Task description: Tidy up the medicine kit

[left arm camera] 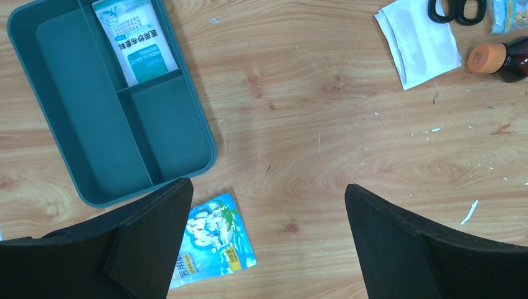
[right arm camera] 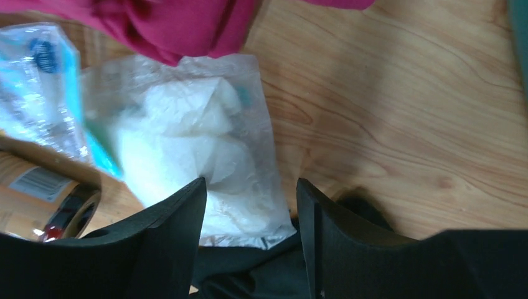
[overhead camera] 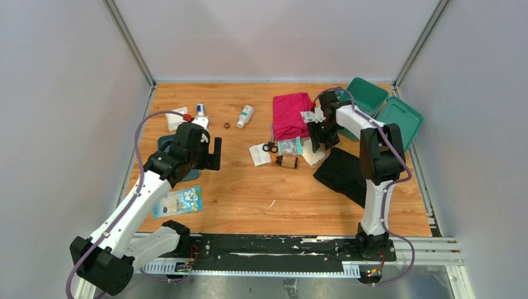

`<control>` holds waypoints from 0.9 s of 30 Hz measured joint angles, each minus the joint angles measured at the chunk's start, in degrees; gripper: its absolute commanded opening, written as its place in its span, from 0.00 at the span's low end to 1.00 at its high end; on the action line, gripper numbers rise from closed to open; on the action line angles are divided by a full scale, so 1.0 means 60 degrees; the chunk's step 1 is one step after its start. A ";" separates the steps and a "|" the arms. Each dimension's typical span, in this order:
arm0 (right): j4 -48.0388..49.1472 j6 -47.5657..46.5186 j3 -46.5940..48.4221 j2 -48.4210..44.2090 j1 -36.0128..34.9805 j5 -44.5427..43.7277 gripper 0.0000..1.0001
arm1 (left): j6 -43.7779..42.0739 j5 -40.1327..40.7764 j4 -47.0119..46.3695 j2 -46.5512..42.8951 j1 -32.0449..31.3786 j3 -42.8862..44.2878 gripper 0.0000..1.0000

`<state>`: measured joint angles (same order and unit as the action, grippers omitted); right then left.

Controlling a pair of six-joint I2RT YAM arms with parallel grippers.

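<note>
The wooden table (overhead camera: 261,193) is pretty cluttered, so I'd say the sorting has barely started. The open green case (overhead camera: 398,115) sits at the far right corner. There's a black cloth (overhead camera: 342,171) just in front of it and a pink cloth (overhead camera: 291,115) off to its left. The teal tray (left arm camera: 68,93) is over on the left arm's side, with one packet (left arm camera: 134,40) in its top compartment.

The left gripper (left arm camera: 266,190) hangs over bare wood just beside the tray, jaws spread wide and holding nothing. A blue packet (left arm camera: 215,240) lies under one finger.

The right gripper (right arm camera: 249,187) is the busy one. Its jaws are parted and straddle the lower edge of a clear bag (right arm camera: 199,143) of white wadding, but don't look closed on it.

The film looks slippery, so I'd drop low and pinch the padded body, not the loose corner. Also steer clear of the black cloth at its edge and the amber bottle (right arm camera: 37,199) nearby.
</note>
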<state>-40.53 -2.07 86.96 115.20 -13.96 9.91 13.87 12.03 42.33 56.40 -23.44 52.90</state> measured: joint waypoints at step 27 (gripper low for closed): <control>-0.0102 0.1118 0.0131 -0.2794 0.0153 -0.0761 0.00 | -0.0004 -0.0102 -0.0036 0.0189 0.0000 0.0000 0.98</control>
<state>-41.15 4.64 87.74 98.43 -13.04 5.34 13.85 11.42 42.11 57.54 -23.44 52.90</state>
